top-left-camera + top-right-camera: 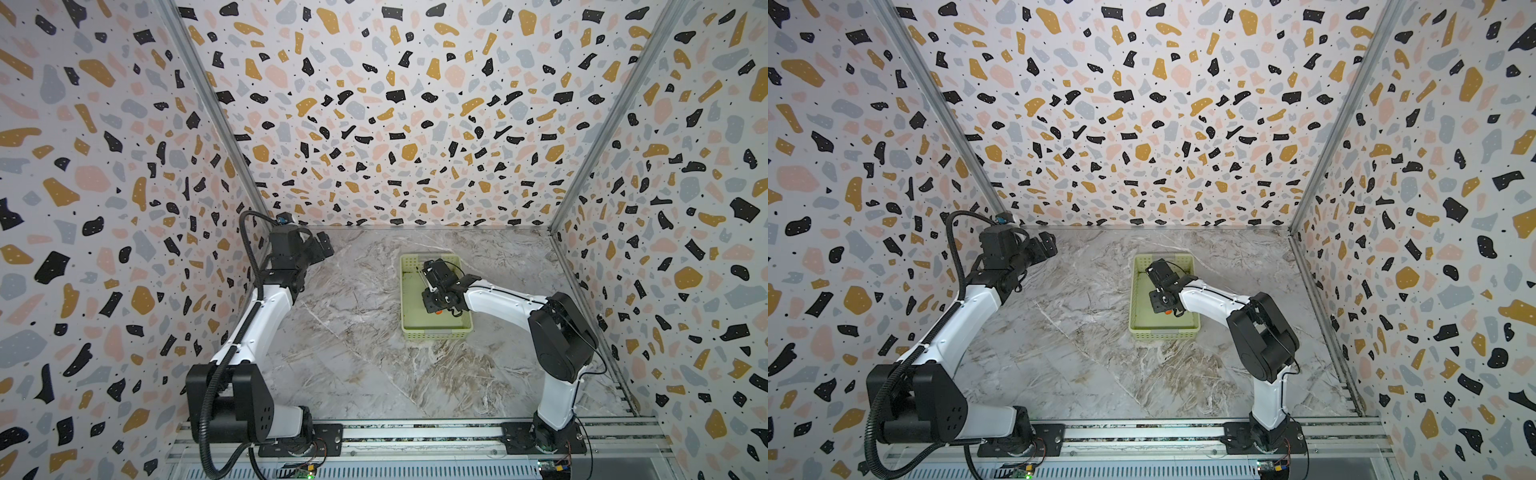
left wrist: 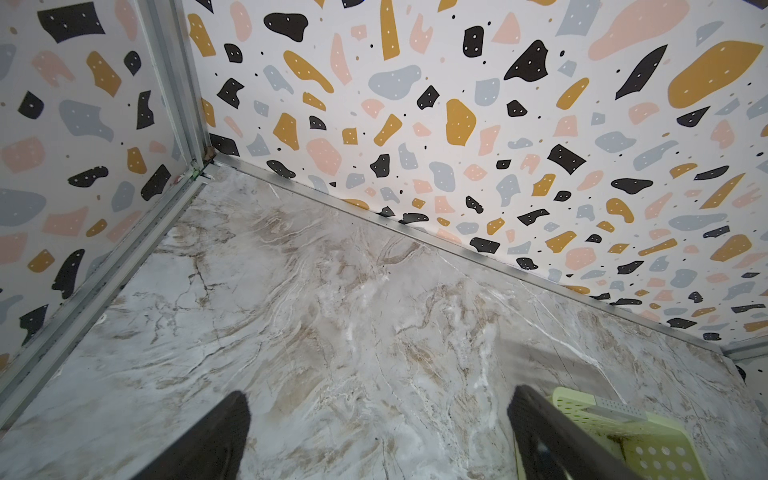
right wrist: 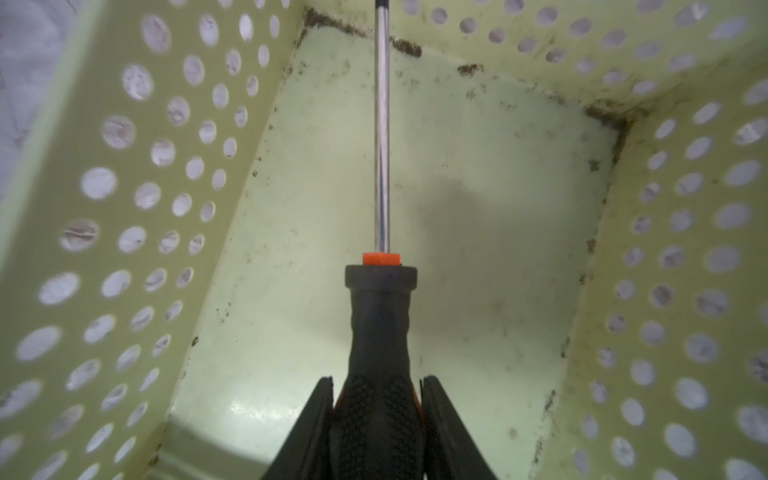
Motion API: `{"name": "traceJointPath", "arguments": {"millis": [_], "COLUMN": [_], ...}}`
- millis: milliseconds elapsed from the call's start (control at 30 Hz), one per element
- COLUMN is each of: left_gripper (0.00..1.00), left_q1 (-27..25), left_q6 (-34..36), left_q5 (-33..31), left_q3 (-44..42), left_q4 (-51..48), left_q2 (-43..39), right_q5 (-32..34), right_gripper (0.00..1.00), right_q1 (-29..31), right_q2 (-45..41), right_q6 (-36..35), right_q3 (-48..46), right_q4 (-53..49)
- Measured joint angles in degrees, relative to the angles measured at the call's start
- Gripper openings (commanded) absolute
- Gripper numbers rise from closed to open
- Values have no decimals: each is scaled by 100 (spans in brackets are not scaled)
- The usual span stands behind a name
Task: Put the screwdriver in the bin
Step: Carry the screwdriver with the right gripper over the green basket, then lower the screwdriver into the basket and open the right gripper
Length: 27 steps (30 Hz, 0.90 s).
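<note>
The right arm is seen in both top views bent at the elbow and reached toward the bin (image 1: 436,330), its forearm stretched over the bin's right-hand long wall and its wrist turned down into the bin's interior. The right tool (image 3: 377,399) is closed on the black handle of the screwdriver (image 3: 380,316), a finger (image 3: 440,419) being pressed against each side of the grip. The screwdriver is held inside the bin, above its floor; its thin metal shaft is pointed toward one far corner of the bin, and whether the tip touches the wall cannot be told. A small orange patch is seen at the wrist in a top view (image 1: 1167,311). The bin is set on the marble-patterned table (image 1: 374,374), its perforated walls surrounding the held screwdriver. The left arm is folded back well apart from the bin, to its left, raised off the table near the back wall. The left tool (image 2: 378,419) is held wide, with nothing between its fingers, and only a corner of the bin is caught beside it.
</note>
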Motion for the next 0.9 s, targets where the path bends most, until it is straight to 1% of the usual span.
{"name": "traceJointPath", "arguments": {"millis": [200, 300, 467, 733, 900], "left_gripper": [100, 100, 100, 100, 100], "left_q1": [4, 4, 4, 4, 4], "left_q6": [0, 0, 0, 4, 11], "left_q5": [-2, 0, 0, 22, 22], "left_q3": [0, 0, 0, -13, -20], "left_q4": [0, 0, 0, 44, 50], "left_q2": [0, 0, 0, -17, -26], "right_q5": [-57, -66, -63, -37, 24], "right_gripper": [29, 32, 39, 54, 61], "right_q1": [0, 0, 0, 0, 0], "right_q2": [146, 160, 160, 160, 160], "right_q6": [0, -2, -4, -35, -76], "right_q3": [-151, -175, -181, -181, -170], "right_q4": [131, 149, 186, 251, 236]}}
